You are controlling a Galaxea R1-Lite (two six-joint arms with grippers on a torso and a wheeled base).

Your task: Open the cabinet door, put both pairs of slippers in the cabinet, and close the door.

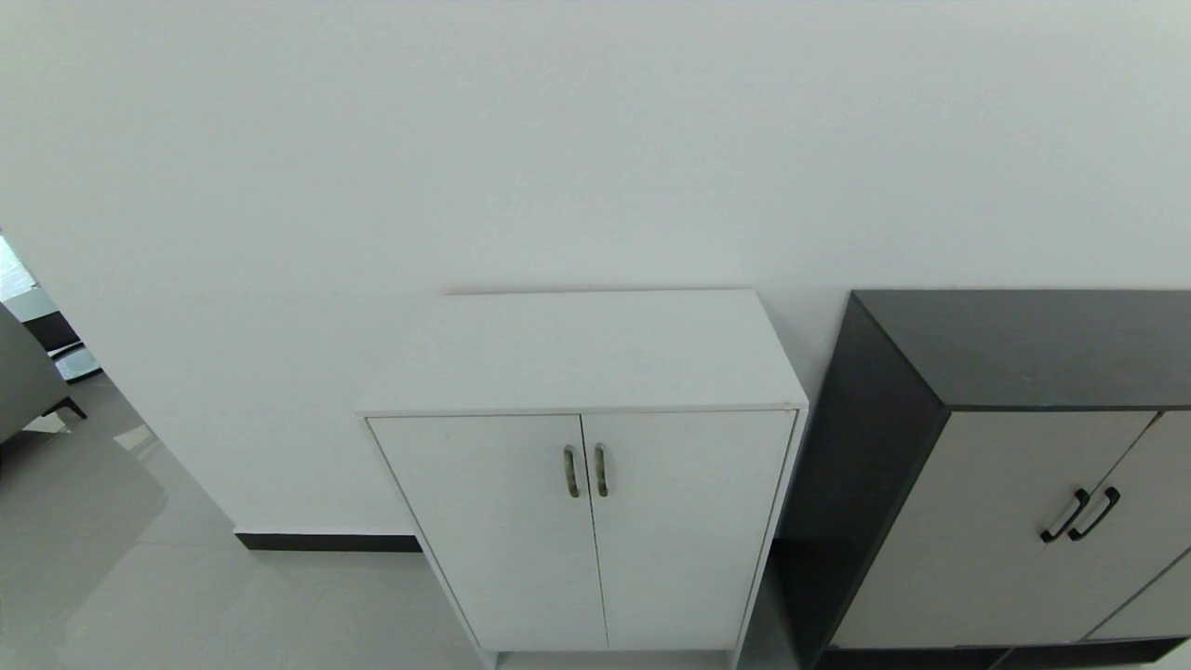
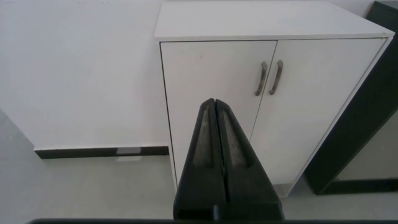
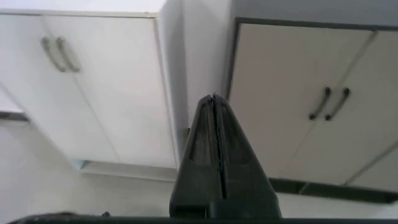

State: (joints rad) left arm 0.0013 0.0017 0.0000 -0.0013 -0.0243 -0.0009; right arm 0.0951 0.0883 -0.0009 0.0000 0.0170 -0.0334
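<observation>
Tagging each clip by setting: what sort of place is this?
Probably a hallway or entrance in a home. A white cabinet with both doors shut stands against a plain wall. A dark cabinet stands beside it, on a glossy floor.

White wall (image 1: 595,140), dark cabinet (image 1: 1023,344), perhaps a chair (image 1: 23,391)

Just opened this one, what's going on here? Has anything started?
Nothing is being handled yet. The white cabinet stands against the wall with both doors shut, its handles side by side at the middle. A dark cabinet stands next to it on the robot's right, also shut. The left gripper and right gripper are both shut and empty, short of the cabinets.
</observation>
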